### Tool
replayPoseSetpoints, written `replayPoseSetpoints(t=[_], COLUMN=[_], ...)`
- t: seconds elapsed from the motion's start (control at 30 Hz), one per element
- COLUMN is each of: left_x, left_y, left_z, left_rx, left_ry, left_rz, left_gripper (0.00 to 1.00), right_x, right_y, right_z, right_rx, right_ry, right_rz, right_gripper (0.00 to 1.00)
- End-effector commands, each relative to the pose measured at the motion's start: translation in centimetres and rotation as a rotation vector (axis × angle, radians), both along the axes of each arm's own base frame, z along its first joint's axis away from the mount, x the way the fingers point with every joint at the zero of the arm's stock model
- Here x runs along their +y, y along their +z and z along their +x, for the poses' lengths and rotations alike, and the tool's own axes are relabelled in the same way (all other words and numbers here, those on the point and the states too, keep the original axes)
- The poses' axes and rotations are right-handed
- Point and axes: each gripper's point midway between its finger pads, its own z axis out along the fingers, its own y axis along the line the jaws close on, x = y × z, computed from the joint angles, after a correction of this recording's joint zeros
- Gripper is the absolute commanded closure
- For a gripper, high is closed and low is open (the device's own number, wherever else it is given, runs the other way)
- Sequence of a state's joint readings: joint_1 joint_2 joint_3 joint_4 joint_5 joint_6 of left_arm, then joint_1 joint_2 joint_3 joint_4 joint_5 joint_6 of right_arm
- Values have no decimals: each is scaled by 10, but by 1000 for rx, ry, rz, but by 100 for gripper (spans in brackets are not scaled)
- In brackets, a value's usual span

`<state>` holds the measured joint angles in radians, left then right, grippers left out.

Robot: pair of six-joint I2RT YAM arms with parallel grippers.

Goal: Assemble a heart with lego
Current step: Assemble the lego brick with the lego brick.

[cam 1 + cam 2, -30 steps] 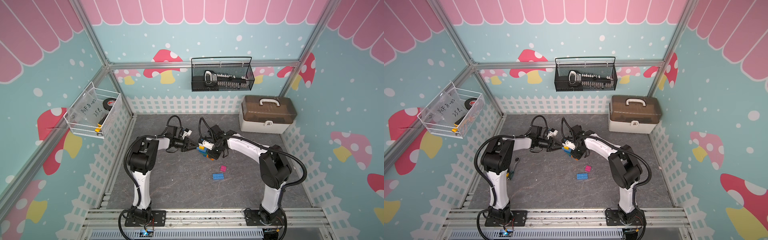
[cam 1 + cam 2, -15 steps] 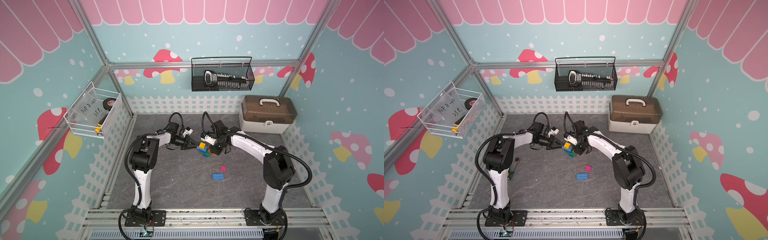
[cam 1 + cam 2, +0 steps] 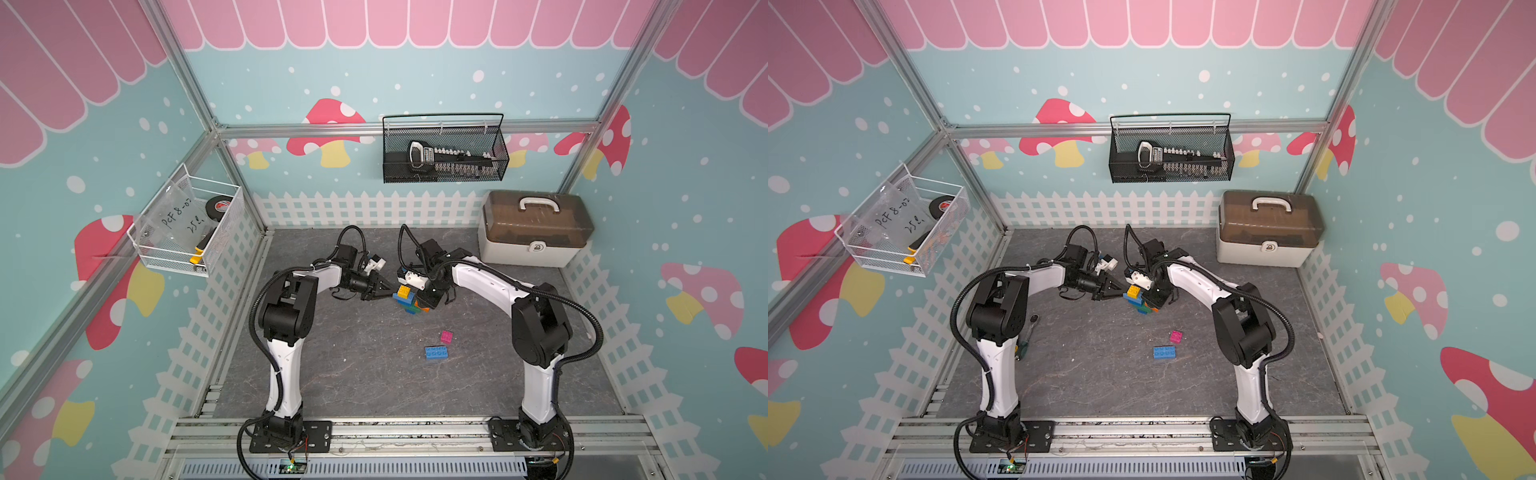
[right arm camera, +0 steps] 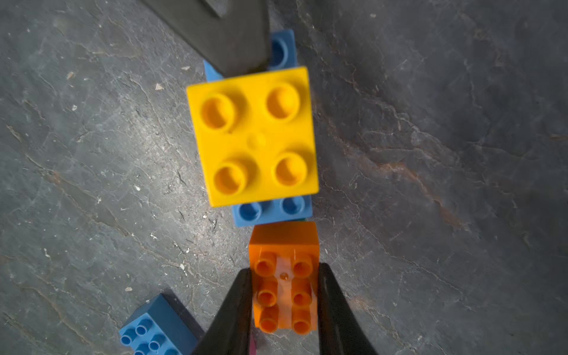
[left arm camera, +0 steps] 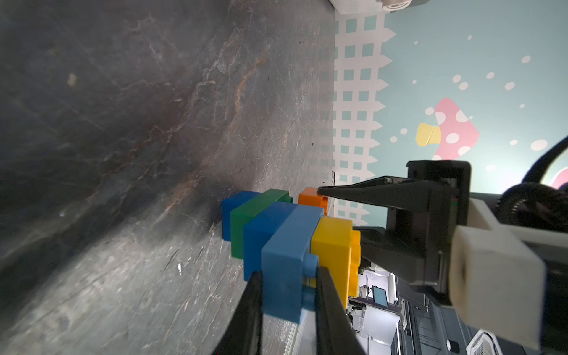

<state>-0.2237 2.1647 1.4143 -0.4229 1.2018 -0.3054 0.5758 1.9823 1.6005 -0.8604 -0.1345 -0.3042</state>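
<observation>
On the grey mat, my left gripper is clamped on the light blue brick of the heart, and my right gripper on the orange brick. If I press orange in skewed, the heart may twist free or topple.

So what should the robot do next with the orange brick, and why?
Probably press the orange brick onto the heart: the right tool grips it beside free studs on the light blue brick, while the left tool holds the heart.

Loose lego lies on the mat before the heart
</observation>
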Motion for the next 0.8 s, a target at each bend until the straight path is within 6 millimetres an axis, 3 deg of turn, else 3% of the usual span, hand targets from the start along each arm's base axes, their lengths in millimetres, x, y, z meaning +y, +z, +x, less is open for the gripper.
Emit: replayPoseSetpoints(t=[0.0, 0.77], left_x=[10, 8], left_y=[-44, -48], left_z=[-1, 0], left_rx=[28, 31], left_ry=[24, 18], left_rz=[135, 133], left_gripper=[83, 83], right_x=[6, 14], right_y=[3, -11], right_z=[-4, 7], right_rx=[17, 6], right_ry=[40, 76], right_rz=[3, -75], right_gripper=[71, 71])
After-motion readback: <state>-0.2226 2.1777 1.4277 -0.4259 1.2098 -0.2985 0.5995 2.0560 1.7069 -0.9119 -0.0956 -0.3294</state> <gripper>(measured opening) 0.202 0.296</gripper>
